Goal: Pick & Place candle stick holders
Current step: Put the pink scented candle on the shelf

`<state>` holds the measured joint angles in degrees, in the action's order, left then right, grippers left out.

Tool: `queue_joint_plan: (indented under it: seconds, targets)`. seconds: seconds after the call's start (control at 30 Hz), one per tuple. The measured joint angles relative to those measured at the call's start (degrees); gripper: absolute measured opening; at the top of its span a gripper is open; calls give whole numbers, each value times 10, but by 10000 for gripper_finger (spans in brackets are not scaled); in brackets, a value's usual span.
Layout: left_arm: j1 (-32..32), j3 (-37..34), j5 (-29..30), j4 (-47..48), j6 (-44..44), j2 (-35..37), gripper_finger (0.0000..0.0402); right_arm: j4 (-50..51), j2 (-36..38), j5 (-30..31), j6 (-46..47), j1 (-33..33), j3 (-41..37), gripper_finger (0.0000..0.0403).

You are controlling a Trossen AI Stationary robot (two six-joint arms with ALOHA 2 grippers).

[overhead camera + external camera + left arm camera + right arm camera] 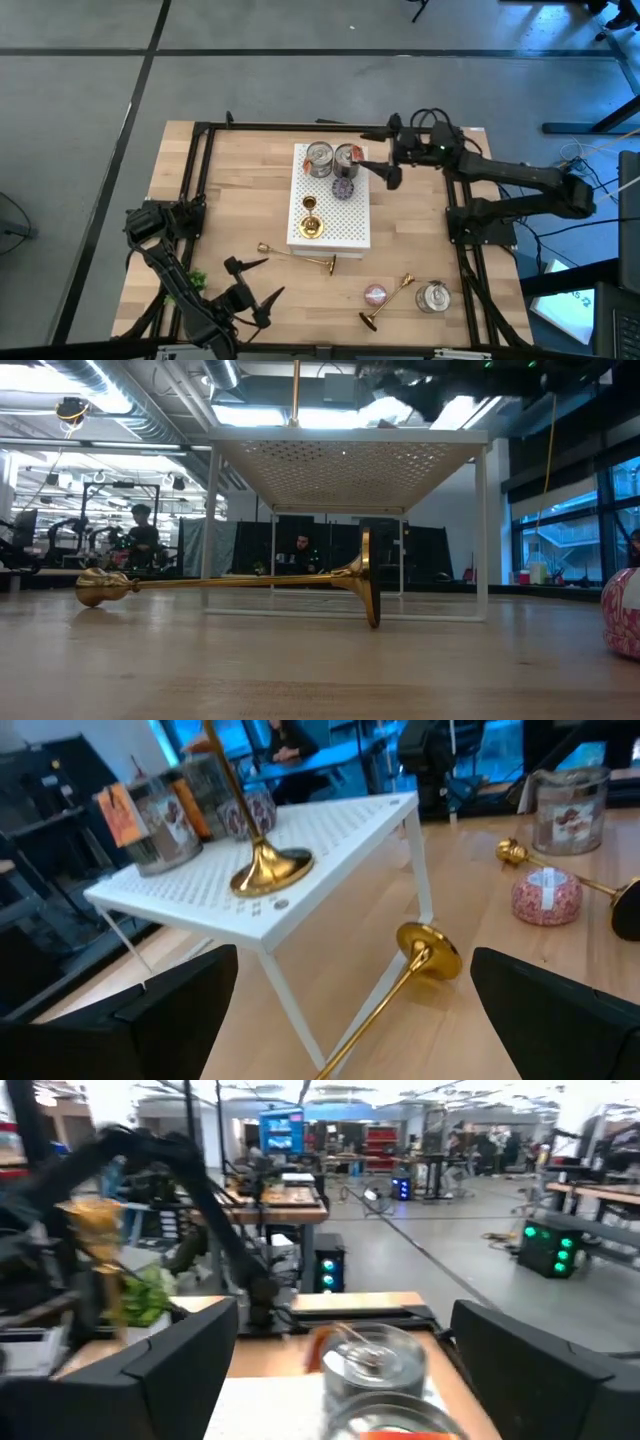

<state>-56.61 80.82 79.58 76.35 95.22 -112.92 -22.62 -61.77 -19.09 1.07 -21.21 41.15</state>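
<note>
1. Three candle stick holders show in the high view: one upright [311, 217] on the white perforated rack [352, 232] at frame centre, one lying [297, 256] on the wood just below the rack's lower edge, and one lying [388, 300] toward the lower right.
2. Left gripper [252, 289], lower left of the high view, hangs with its fingers spread wide and empty, near the cup end of the holder lying by the rack.
3. Right gripper [386, 160], upper centre right, is likewise wide and empty, beside the silver tins [333, 157] at the rack's far end.
4. Risk: the lying holder's flared base sits right by a rack leg in the left wrist view [428, 952]; a grasp close to that end could knock the rack and topple the upright holder [268, 868].
5. Risk: the thin polished stem would probably roll or slip if pinched off-centre.
6. Risk: the right arm could nudge the tins if it descends.
7. Surface: a pale wooden table [235, 205] framed by black rails; a pink disc [374, 293] and another tin [433, 296] lie lower right.
8. Room: grey floor, an open workshop with benches, and seated people far behind in the low view.
</note>
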Motion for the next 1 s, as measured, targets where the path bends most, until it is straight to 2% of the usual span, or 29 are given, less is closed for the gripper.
queue_joint_plan:
  seconds: [0.23, 0.4, 0.77, 1.0]
  targets:
    - [-11, 0, 47, -1, 1, 0, 400, 80, 71, -4, 35, 63, 0, 368]
    - [-16, 0, 72, -1, 2, 0, 400, 109, 92, -5, 76, 138, 0, 368]
    - [-16, 6, 94, -27, -9, 0, 400, 79, 86, -4, 146, 321, 0, 368]
    - [-16, 6, 95, -94, -24, 0, 400, 52, 50, 67, 135, 452, 0, 368]
